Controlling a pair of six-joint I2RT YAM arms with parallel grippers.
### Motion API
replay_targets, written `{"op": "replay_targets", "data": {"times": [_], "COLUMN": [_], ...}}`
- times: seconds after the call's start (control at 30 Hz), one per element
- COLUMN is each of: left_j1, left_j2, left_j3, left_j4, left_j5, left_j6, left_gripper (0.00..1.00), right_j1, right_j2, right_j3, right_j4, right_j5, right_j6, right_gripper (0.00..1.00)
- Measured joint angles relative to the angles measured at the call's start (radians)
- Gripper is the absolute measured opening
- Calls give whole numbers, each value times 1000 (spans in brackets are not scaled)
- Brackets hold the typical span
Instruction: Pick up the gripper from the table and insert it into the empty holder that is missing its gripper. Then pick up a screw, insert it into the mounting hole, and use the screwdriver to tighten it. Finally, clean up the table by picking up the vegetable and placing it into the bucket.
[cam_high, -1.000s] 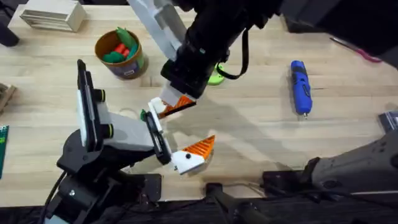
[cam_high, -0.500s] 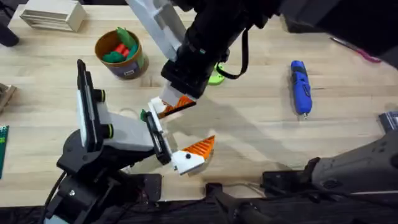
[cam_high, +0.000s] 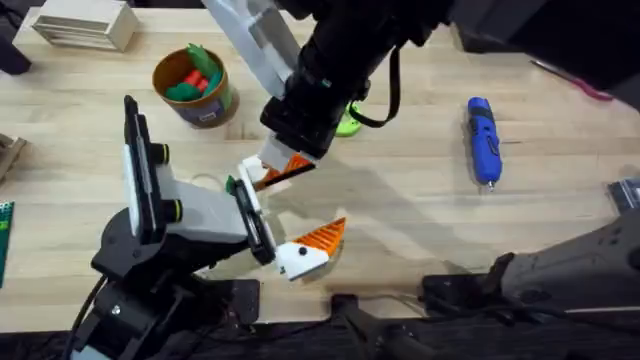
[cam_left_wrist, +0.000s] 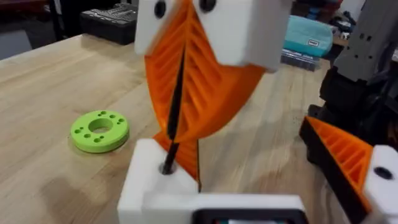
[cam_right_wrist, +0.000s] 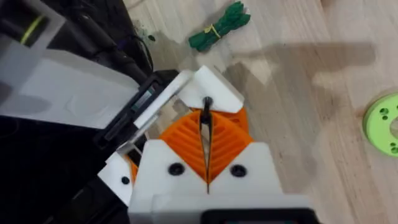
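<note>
Yellow bucket (cam_high: 205, 100) at 10 o'clock on the table (cam_high: 420, 220), upright, holding red-orange and green toy pieces. Pale wooden box (cam_high: 85, 22) at 11 o'clock, contents not visible.

Right gripper (cam_high: 283, 165) near centre, orange pads pinched shut on a thin black pin (cam_left_wrist: 176, 112) whose tip sits in the hole of the white holder (cam_left_wrist: 149, 186). Left gripper (cam_high: 290, 215) spread open, holding nothing: holder on one side, ribbed orange finger (cam_left_wrist: 345, 158) on the other.

Orange gripper (cam_left_wrist: 185, 155) against the holder, just below the right pads; seating unclear.

Blue screwdriver (cam_high: 482, 138) flat at 3 o'clock, well apart. Dark-green vegetable (cam_right_wrist: 217, 28) lying on the table near the holder. Green ring (cam_left_wrist: 99, 129) flat, beside the right arm.
</note>
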Motion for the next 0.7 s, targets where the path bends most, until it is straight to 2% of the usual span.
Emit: {"op": "replay_targets", "data": {"times": [0.7], "left_j1": [0], "left_j2": [0], "left_j3": [0], "left_j4": [1], "left_j5": [0], "left_j6": [0], "left_gripper": [987], "right_j1": [0], "right_j2": [0], "right_j3": [0], "right_j4": [-8], "right_j5": [8], "right_j6": [0], "right_gripper": [7]}}
